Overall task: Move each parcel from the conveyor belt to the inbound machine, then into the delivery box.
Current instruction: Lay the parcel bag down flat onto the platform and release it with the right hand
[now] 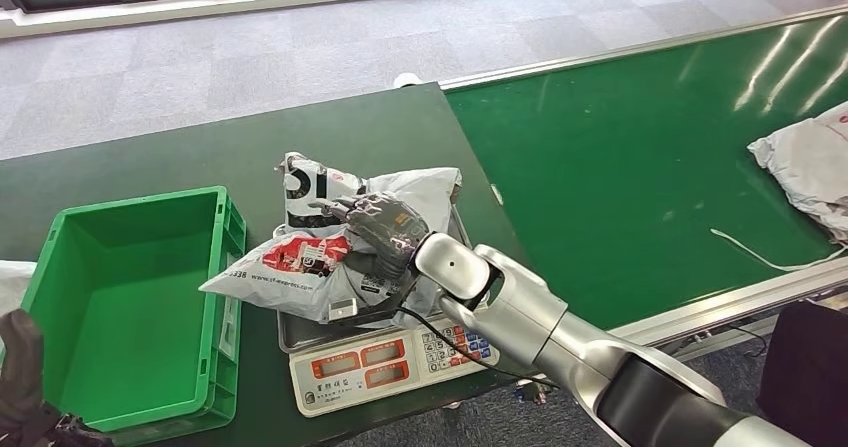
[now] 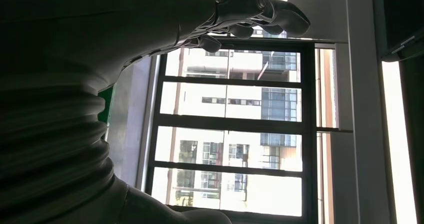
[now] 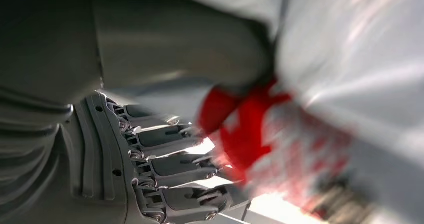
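**A:** What do you see from the head view?

**B:** The right hand (image 1: 378,229) grips a grey parcel (image 1: 300,267) with a red label. The parcel sits on the scale (image 1: 385,362), the inbound machine, at the near edge of the dark table (image 1: 200,152). The green box (image 1: 130,297) beside it has nothing in it. Another parcel (image 1: 810,162) waits at the far right of the conveyor belt (image 1: 620,147).

**A:** And the left wrist view?

**B:** The left hand (image 2: 250,13) holds nothing. Its fingers curl a little in front of a window (image 2: 235,134).

**A:** The right wrist view?

**B:** It is blurry. Fingers (image 3: 175,166) press on the parcel's red patch.

**A:** How far along is it?

**B:** I think this parcel is halfway. It must go into the box next, then the other one.
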Available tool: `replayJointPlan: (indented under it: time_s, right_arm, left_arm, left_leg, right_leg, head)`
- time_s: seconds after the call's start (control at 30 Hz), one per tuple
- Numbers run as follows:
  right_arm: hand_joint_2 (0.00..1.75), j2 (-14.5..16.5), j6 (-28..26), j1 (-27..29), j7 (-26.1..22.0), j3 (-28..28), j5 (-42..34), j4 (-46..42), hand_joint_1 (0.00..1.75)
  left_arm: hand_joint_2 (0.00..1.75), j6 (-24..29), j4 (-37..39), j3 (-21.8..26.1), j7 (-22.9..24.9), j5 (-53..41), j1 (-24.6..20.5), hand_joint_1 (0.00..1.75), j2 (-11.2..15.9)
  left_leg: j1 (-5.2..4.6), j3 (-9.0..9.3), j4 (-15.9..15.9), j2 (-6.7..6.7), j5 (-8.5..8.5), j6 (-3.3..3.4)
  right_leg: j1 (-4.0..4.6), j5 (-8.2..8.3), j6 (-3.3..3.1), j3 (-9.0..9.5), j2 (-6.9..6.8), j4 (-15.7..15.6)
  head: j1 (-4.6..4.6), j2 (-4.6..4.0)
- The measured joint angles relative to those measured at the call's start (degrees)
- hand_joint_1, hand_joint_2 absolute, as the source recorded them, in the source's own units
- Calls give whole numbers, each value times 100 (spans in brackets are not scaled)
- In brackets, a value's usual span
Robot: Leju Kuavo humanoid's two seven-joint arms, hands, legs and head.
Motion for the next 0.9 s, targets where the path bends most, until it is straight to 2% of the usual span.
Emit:
replayJointPlan:
  time_s: [0.1,0.23,0.67,0.77,0.9]
  right_arm:
    - [175,10,0,-10,15,27,-16,23,0]
    - [0,18,0,-5,77,42,-25,30,0]
    - [0,16,-86,96,134,45,-41,26,0]
    - [0,16,-351,151,175,44,-33,-32,0]
    - [0,16,-1136,225,239,20,24,-336,0]
  left_arm:
    - [175,-2,-14,0,0,2,8,0,0]
    - [175,-31,-14,0,0,1,8,0,0]
    - [175,-55,-12,0,0,1,7,0,0]
    - [175,-71,-12,0,0,4,7,0,0]
    - [175,-118,-12,0,0,10,7,0,0]
  left_leg:
    - [0,0,0,0,0,0]
    - [0,0,0,0,0,0]
    - [0,1,0,2,0,0]
    - [0,1,0,2,0,0]
    - [0,1,0,3,0,0]
  right_leg:
    - [0,0,0,0,0,0]
    - [0,0,0,-1,0,0]
    - [0,0,0,-4,1,0]
    - [0,0,0,-4,2,0]
    - [0,0,0,-6,3,0]
  head:
    - [-1,-1]
    - [-1,0]
    - [-1,0]
    - [-1,-1]
    - [-1,0]
